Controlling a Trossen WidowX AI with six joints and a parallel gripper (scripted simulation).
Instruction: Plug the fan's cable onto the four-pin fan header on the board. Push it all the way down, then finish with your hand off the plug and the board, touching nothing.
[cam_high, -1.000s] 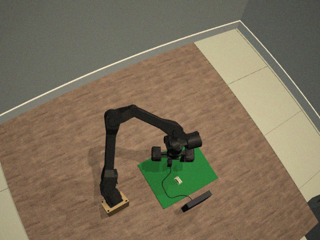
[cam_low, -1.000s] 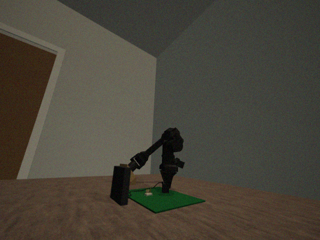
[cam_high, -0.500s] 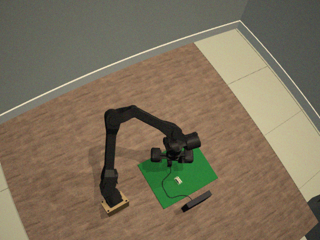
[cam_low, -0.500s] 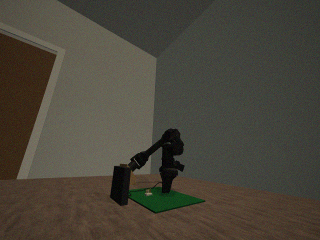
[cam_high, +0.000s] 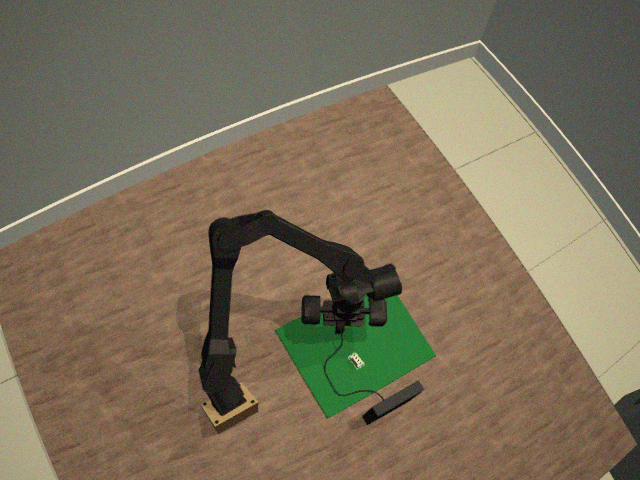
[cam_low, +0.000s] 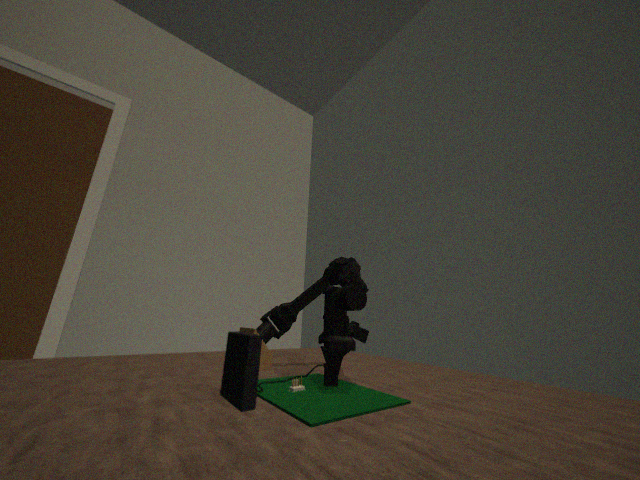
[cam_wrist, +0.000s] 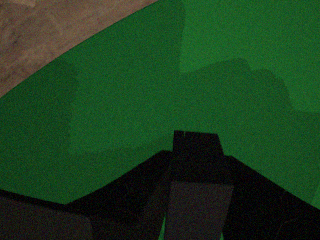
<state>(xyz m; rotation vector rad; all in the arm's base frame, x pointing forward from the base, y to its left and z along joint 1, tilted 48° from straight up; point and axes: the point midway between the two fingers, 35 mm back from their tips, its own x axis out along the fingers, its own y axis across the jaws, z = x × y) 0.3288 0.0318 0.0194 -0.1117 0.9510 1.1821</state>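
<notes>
My gripper (cam_high: 342, 321) (cam_low: 332, 367) (cam_wrist: 195, 164) is shut on the black plug (cam_high: 339, 329) (cam_wrist: 201, 210), with a finger on each side of it in the wrist view. The plug is low over the green board (cam_high: 398, 341) (cam_low: 356, 401) (cam_wrist: 115, 110); whether it touches the board cannot be told. The thin black cable (cam_high: 325, 367) (cam_low: 311, 370) curves from the plug to the dark fan (cam_high: 395, 401) (cam_low: 240, 369). The white four-pin header (cam_high: 356, 360) (cam_low: 297, 388), pins up, stands bare on the board, apart from the plug. It is not in the wrist view.
The fan stands upright just off the board's edge, on the header's side. The cable loops over the board beside the header. The arm's tan base (cam_high: 236, 416) stands on the wooden surface (cam_high: 129, 289) (cam_low: 129, 428) (cam_wrist: 30, 35) away from the board.
</notes>
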